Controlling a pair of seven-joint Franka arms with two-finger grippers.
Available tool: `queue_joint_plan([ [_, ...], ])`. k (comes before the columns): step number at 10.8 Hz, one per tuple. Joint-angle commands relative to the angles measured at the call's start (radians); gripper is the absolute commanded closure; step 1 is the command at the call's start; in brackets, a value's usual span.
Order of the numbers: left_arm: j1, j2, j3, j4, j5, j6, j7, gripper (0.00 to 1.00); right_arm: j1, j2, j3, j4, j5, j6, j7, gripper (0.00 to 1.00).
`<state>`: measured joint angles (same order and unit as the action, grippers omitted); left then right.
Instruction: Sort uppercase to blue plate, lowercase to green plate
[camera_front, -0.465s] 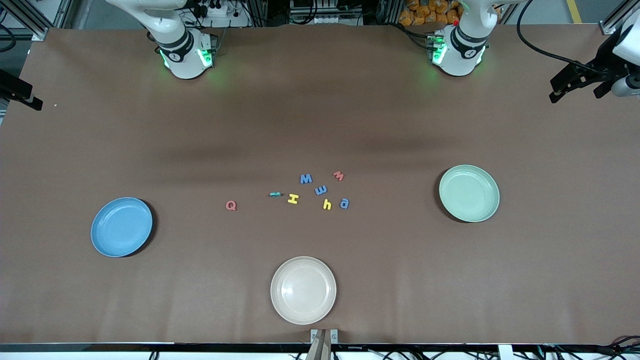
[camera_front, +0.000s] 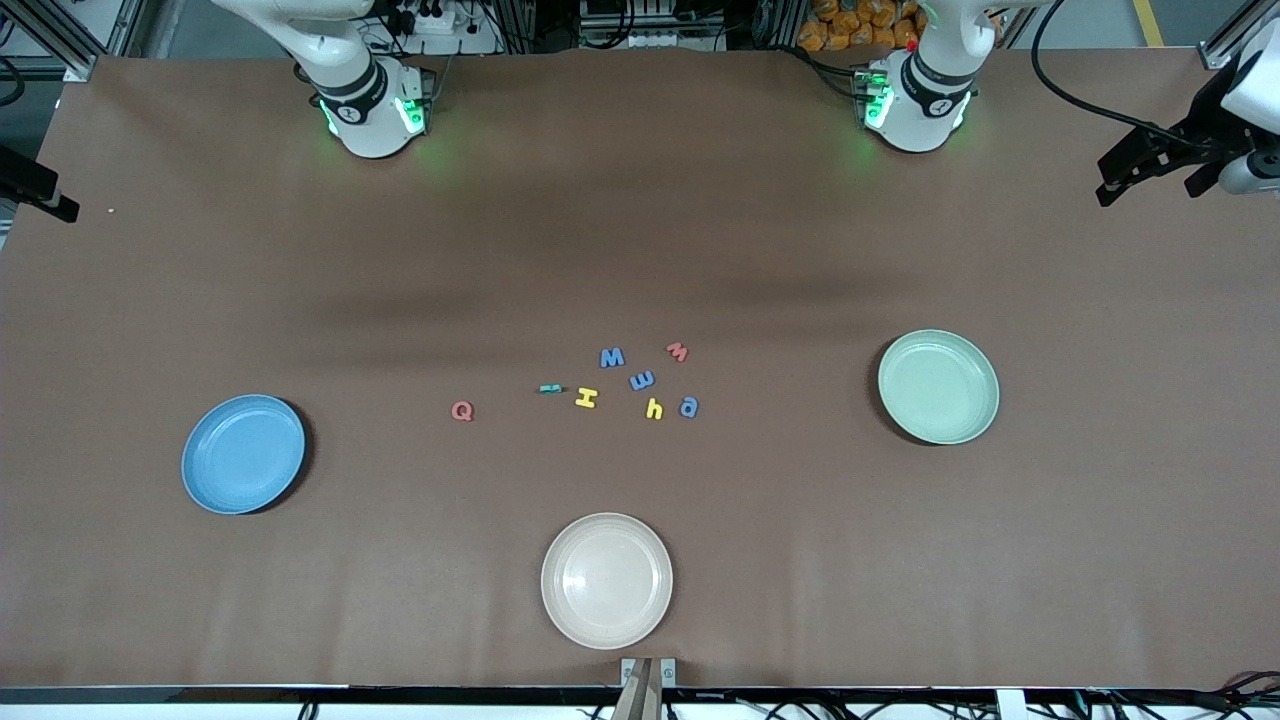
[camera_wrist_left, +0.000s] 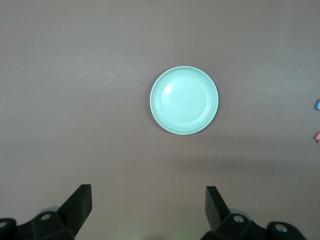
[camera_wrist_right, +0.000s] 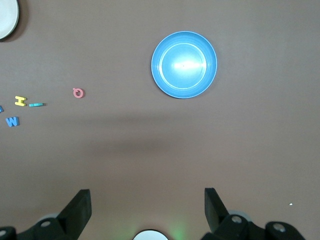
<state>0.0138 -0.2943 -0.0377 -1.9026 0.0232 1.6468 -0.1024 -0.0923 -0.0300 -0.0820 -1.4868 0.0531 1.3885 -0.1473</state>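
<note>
a: status of sorting?
b: nothing is sitting on the blue plate (camera_front: 243, 455) or green plate (camera_front: 938, 387); all letters (camera_front: 612, 381) are lying on the table between them.
a: grippers?
b: the left gripper (camera_wrist_left: 148, 206) and right gripper (camera_wrist_right: 147, 207) are hanging high over the table, jaws spread wide, holding nothing.

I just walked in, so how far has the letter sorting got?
Nothing is sorted yet. The blue plate and green plate hold no letters. The left tool and right tool hang open, holding nothing. All eight letters, red Q to blue a, remain on the table.
</note>
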Motion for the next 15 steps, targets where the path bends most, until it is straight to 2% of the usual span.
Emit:
queue_joint_plan([
  [1,0.003,-0.009,-0.007,-0.007,-0.011,-0.001,-0.005,0.0,-0.023,-0.002,0.005,0.013,0.016,-0.022,-0.009,0.0],
  [10,0.009,-0.005,-0.004,0.003,-0.009,-0.001,0.058,0.0,-0.041,0.035,0.007,0.003,0.005,-0.025,-0.011,0.0],
  [15,0.011,-0.002,0.002,0.008,-0.034,0.004,0.063,0.0,-0.007,0.085,0.013,-0.006,0.016,-0.031,-0.011,0.0],
])
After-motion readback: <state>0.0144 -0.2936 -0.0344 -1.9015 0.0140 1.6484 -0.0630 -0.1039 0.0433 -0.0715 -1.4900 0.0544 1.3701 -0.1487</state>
